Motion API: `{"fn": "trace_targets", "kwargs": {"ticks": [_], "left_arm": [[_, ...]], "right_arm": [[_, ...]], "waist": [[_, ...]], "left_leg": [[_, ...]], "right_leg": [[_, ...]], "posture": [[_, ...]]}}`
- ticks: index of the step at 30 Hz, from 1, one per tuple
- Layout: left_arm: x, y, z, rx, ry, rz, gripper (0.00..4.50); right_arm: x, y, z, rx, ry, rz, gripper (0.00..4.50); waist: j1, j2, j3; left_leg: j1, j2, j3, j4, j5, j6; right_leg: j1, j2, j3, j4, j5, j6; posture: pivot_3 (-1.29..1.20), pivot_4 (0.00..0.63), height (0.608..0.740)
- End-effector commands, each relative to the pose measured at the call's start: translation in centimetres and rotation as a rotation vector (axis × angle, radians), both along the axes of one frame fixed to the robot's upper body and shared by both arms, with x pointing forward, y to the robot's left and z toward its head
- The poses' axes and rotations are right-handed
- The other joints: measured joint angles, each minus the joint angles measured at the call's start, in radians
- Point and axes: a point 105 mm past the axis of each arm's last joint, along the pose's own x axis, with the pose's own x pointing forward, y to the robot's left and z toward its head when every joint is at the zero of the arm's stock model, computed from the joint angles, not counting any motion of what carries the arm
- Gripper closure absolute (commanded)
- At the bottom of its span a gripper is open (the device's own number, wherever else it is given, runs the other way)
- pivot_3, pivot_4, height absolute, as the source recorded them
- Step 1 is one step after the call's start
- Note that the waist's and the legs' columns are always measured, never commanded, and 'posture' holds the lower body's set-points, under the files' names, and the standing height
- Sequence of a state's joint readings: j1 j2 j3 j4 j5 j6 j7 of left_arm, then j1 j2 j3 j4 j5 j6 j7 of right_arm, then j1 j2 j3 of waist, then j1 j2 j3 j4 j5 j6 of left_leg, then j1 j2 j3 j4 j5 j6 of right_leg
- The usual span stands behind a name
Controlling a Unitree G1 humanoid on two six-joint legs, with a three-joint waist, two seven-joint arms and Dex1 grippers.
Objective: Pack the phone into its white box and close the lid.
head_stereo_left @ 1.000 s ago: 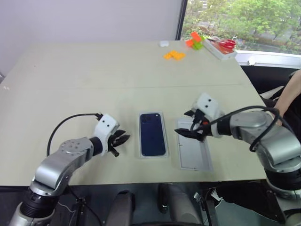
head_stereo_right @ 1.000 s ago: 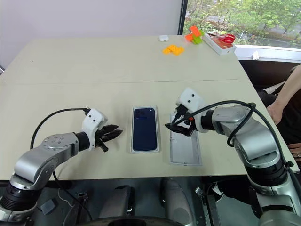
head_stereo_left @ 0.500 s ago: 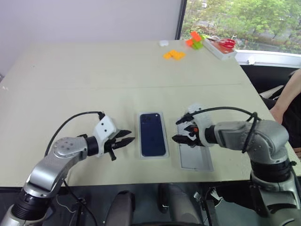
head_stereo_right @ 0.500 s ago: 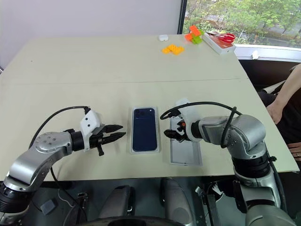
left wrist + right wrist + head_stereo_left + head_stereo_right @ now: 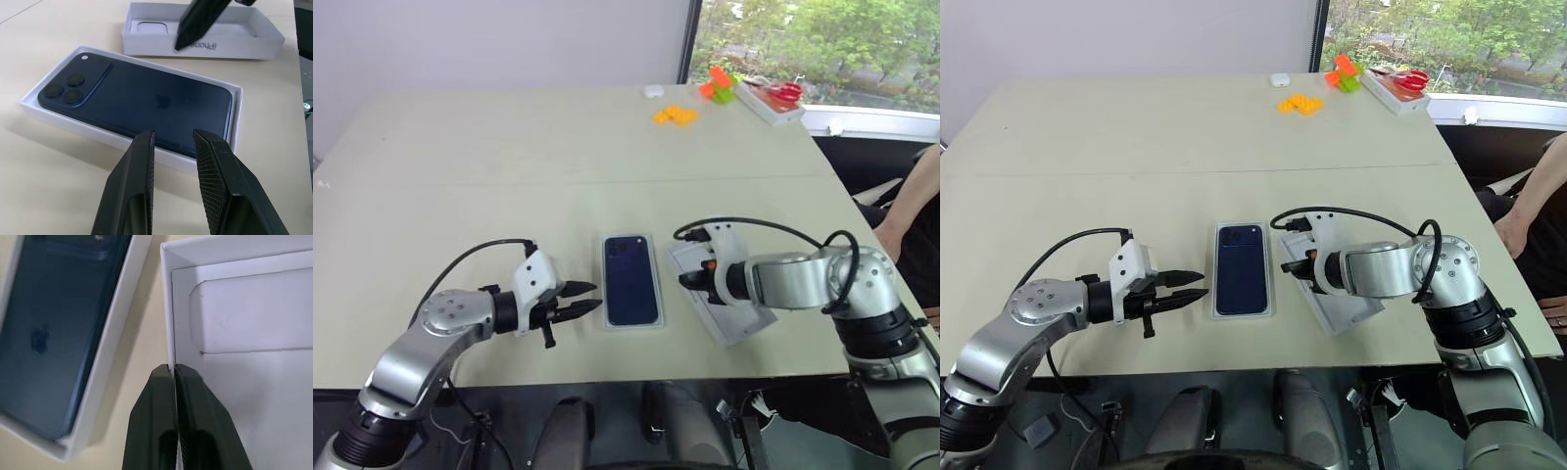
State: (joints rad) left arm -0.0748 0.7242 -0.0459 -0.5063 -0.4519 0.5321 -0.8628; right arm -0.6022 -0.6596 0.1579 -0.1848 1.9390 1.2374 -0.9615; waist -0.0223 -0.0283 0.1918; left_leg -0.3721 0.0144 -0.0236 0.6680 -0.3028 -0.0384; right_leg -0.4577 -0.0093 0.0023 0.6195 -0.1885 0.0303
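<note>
Phone (image 5: 630,279) in white box (image 5: 221,90), between tools; right tool (image 5: 173,372) pinching lid (image 5: 722,304) wall.

Phone (image 5: 631,279): dark navy slab, camera cluster at the far corner, lying flat, back up, inside the white box (image 5: 655,295) on the tabletop. Lid (image 5: 734,315): white shell, open side up, just right of the box, skewed, its near-left wall pinched by the right end effector (image 5: 689,281).
</note>
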Motion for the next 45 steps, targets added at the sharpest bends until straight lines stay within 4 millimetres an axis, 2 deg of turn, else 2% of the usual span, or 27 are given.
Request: {"fn": "trace_targets", "kwargs": {"ticks": [1, 3, 5, 8, 10, 13, 17, 20, 22, 33, 37, 40, 43, 45], "left_arm": [[0.6, 1.3, 1.3, -0.036, -0.039, 0.065, 3.19], [1.4, 2.6, 1.8, -0.063, -0.048, 0.141, 3.19], [2.4, 4.5, 2.5, -0.101, -0.060, 0.237, 3.19], [3.5, 7.0, 2.6, -0.096, -0.074, 0.352, 3.19], [3.9, 8.0, 2.5, -0.083, -0.083, 0.390, 3.19], [4.4, 9.0, 2.5, -0.072, -0.093, 0.425, 3.19], [4.9, 10.0, 2.7, -0.064, -0.107, 0.463, 3.19], [4.9, 10.1, 2.5, -0.050, -0.108, 0.467, 3.19], [4.8, 10.1, 2.4, -0.042, -0.108, 0.467, 3.19], [4.9, 8.7, 2.3, -0.049, -0.105, 0.434, 3.19], [5.2, 8.1, 2.3, -0.053, -0.101, 0.412, 3.19], [5.2, 7.5, 2.2, -0.055, -0.094, 0.387, 3.19], [5.0, 6.4, 2.0, -0.068, -0.084, 0.350, 3.19], [5.0, 5.6, 1.9, -0.074, -0.078, 0.331, 3.19]], "right_arm": [[1.3, 0.5, 4.3, 0.122, -0.118, -0.013, 4.48], [1.5, 1.4, 7.4, 0.233, -0.208, 0.045, 4.48], [0.8, 3.4, 10.8, 0.476, -0.292, 0.146, 4.48], [-0.8, 6.6, 12.2, 0.733, -0.289, 0.265, 4.48], [-1.4, 8.3, 12.6, 0.863, -0.256, 0.278, 4.48], [-1.3, 10.4, 12.6, 1.020, -0.155, 0.230, 4.48], [-0.9, 13.5, 10.7, 1.142, 0.076, 0.155, 4.48], [-0.8, 15.2, 8.9, 1.139, 0.205, 0.138, 4.48], [-0.7, 15.7, 7.9, 1.120, 0.251, 0.127, 4.48], [1.3, 15.6, 4.1, 1.071, 0.400, -0.036, 4.48], [2.0, 15.1, 3.5, 1.056, 0.392, -0.085, 4.48], [2.1, 15.0, 3.8, 1.057, 0.366, -0.081, 4.48], [2.1, 14.8, 4.3, 1.050, 0.337, -0.064, 3.60], [2.1, 14.5, 4.5, 1.028, 0.313, -0.056, 2.63]], "waist": [[0.000, 0.000, 0.000], [0.000, 0.001, 0.000], [0.002, 0.000, 0.000], [0.002, 0.001, 0.000], [0.003, 0.001, 0.000], [0.006, 0.001, 0.000], [0.004, 0.001, 0.000], [0.004, 0.002, 0.000], [0.003, 0.002, 0.000], [-0.001, 0.002, 0.000], [-0.001, 0.002, 0.000], [-0.001, 0.002, 0.000], [-0.001, 0.002, 0.000], [-0.001, 0.002, 0.000]], "left_leg": [[0.000, 0.001, 0.000, 0.000, 0.000, 0.000], [0.000, 0.001, 0.000, 0.000, 0.000, 0.000], [0.000, 0.001, 0.000, 0.000, 0.000, 0.000], [0.000, 0.004, 0.000, 0.000, -0.002, 0.004], [0.001, 0.008, 0.000, 0.000, -0.003, 0.005], [0.001, 0.013, 0.000, 0.000, -0.003, 0.005], [0.001, 0.015, 0.001, 0.001, -0.003, 0.005], [0.001, 0.016, 0.002, 0.001, -0.003, 0.005], [0.001, 0.016, 0.002, 0.001, -0.003, 0.005], [0.001, 0.018, 0.002, 0.001, -0.003, 0.005], [0.001, 0.018, 0.002, 0.001, -0.003, 0.005], [0.001, 0.018, 0.003, 0.001, -0.003, 0.005], [0.001, 0.018, 0.003, 0.001, -0.003, 0.005], [0.001, 0.018, 0.003, 0.001, -0.003, 0.005]], "right_leg": [[0.000, 0.000, 0.000, 0.000, 0.000, 0.000], [-0.001, 0.001, 0.000, 0.000, 0.000, 0.000], [-0.003, 0.001, 0.000, 0.001, 0.000, 0.000], [-0.002, 0.004, -0.001, 0.000, 0.000, 0.000], [-0.003, 0.006, -0.001, 0.000, 0.000, 0.000], [-0.006, 0.008, -0.001, 0.000, 0.002, -0.003], [-0.006, 0.010, -0.001, 0.000, 0.005, -0.008], [-0.007, 0.011, -0.001, 0.000, 0.005, -0.008], [-0.007, 0.011, -0.001, -0.001, 0.005, -0.008], [-0.007, 0.016, 0.000, -0.001, 0.005, -0.007], [-0.007, 0.016, 0.000, -0.001, 0.005, -0.007], [-0.007, 0.016, 0.000, -0.001, 0.005, -0.007], [-0.007, 0.016, 0.000, -0.001, 0.005, -0.007], [-0.007, 0.016, 0.000, -0.001, 0.005, -0.007]], "posture": [[0.00, 0.150, 0.732], [0.00, 0.150, 0.732], [0.00, 0.150, 0.732], [0.00, 0.150, 0.732], [0.00, 0.150, 0.732], [0.00, 0.150, 0.732], [0.00, 0.150, 0.732], [0.00, 0.150, 0.732], [0.00, 0.150, 0.732], [0.00, 0.150, 0.732], [0.00, 0.150, 0.732], [0.00, 0.150, 0.732], [0.00, 0.150, 0.732], [0.00, 0.150, 0.732]]}}
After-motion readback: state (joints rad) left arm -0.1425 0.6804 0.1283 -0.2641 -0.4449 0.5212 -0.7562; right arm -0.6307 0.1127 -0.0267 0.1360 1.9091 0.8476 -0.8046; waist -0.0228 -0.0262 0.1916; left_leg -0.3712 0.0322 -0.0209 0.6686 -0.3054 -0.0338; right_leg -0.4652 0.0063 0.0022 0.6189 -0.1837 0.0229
